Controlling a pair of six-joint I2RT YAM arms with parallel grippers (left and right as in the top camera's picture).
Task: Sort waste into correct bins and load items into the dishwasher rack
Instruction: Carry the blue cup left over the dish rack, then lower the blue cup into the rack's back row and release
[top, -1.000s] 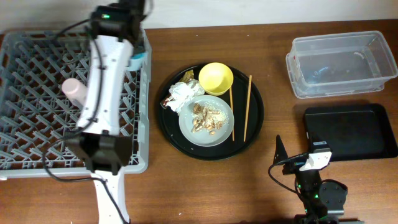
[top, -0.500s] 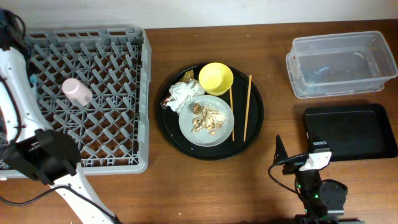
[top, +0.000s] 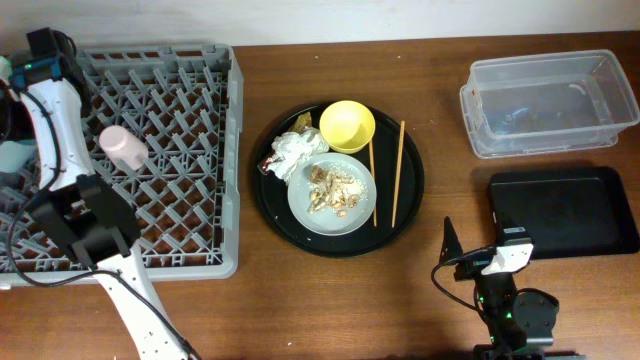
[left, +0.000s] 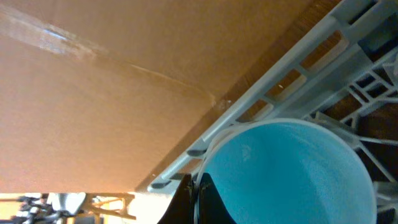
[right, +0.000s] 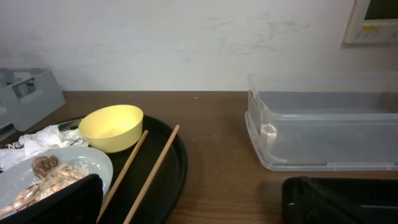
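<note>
Left wrist: left fingers (left: 198, 200) clasp the smooth round light-blue cup (left: 286, 174) by grey lattice rack (left: 292, 71); right fingers (right: 68, 202) unclear.

A brown wooden table (top: 300, 300) meets a scuffed white wall (right: 186, 37) (a pale panel (right: 372, 18) hangs there).

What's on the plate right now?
Beige-brown food scraps in a loose pile around the middle of the plate, outer rim mostly bare. A crumpled napkin lies at its upper-left edge. Anything beneath the scraps is covered.
</note>
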